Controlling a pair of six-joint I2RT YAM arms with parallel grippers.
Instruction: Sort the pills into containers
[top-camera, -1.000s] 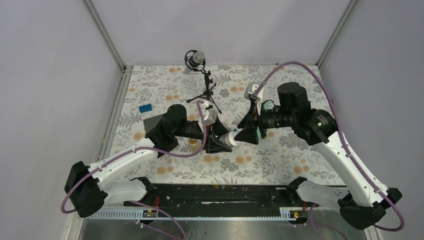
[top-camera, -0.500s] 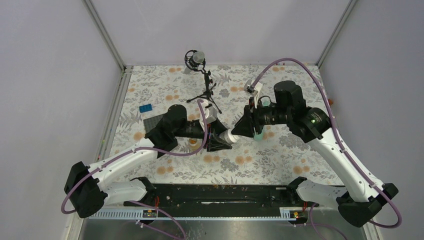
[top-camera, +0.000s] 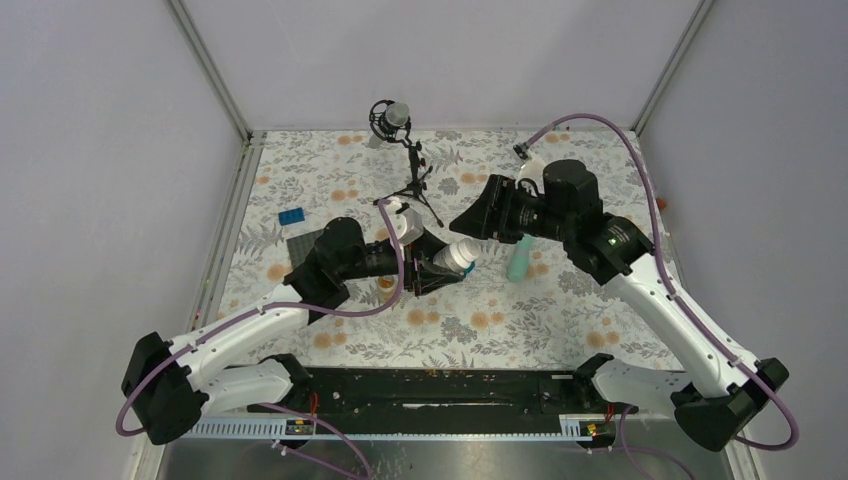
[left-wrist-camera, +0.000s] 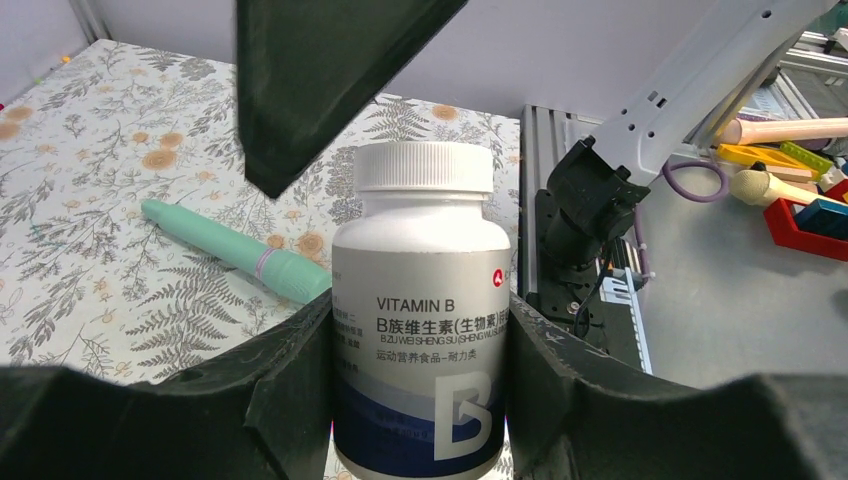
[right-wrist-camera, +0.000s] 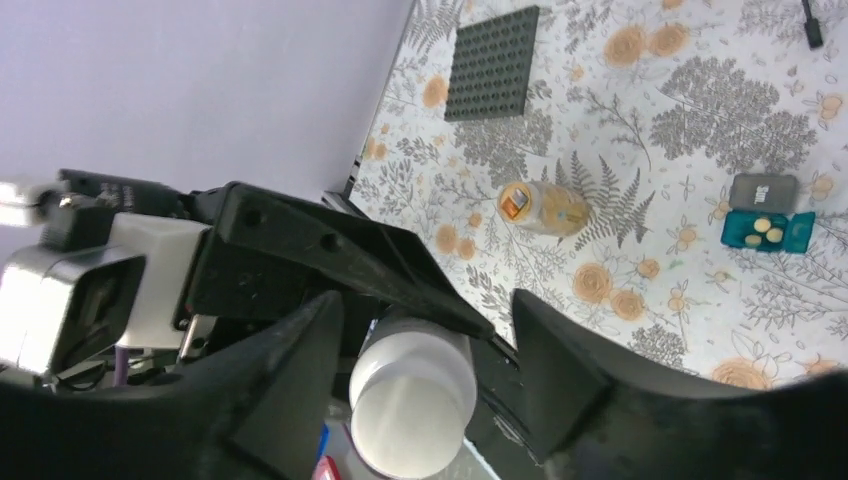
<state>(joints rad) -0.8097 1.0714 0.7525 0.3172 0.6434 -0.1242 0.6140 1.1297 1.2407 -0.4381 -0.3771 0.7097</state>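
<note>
Holding a white Vitamin B bottle (left-wrist-camera: 420, 330) by its body, the left gripper (top-camera: 437, 272) is closed on it above the middle of the flower-patterned bench (top-camera: 560, 320). The bottle's white screw cap (left-wrist-camera: 425, 167) is on. Just to the left of this gripper lies the small clear glass jar (right-wrist-camera: 545, 205) with amber contents.

A moment ago the right gripper (top-camera: 466, 222) sat against the cap end of the bottle. It has now drawn back toward the far side and is clear of the bottle. Its jaws stand apart with nothing between them, and they face the cap.

Since the cap has not come off, the bottle looks unopened. The right gripper will probably need to come in again for a fresh hold before anything can be poured.

Beyond the bottle, the mint-green tube (top-camera: 519, 257) lies on the cloth below the right arm. The teal box segment (right-wrist-camera: 768, 230) holds three pale yellow pills (right-wrist-camera: 762, 227), and the grey box segment (right-wrist-camera: 763, 189) sits just beside it. Farther off are the dark grey studded plate (right-wrist-camera: 492, 62), a small blue brick (top-camera: 292, 216) and a microphone on a tripod (top-camera: 395, 120).
</note>
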